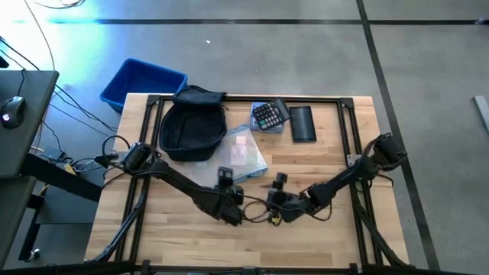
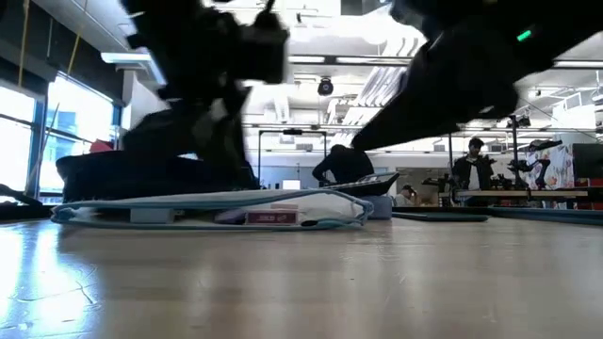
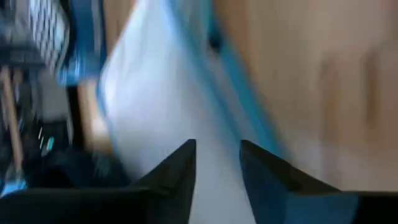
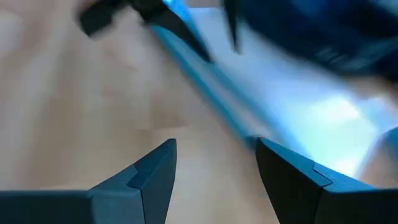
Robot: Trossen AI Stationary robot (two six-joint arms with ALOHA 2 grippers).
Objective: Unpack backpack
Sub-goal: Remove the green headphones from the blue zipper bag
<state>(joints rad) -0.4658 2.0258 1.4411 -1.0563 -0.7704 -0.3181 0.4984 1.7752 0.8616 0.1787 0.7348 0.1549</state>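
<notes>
Backpack at the tabletop's eleven o'clock, clear pouch at its four o'clock, left gripper and right gripper fingers parted, empty, near centre.

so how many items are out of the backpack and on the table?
3. A clear blue-edged pouch lies beside the backpack; a calculator sits behind the pouch; a flat black pouch lies beside the calculator. More may be hidden inside the backpack.

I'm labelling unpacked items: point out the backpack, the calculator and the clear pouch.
backpack (image 1: 192,131): high view, middle of its dark body.
calculator (image 1: 269,115): high view, on its keypad.
clear pouch (image 1: 246,153): high view, centre of its see-through face.
</notes>
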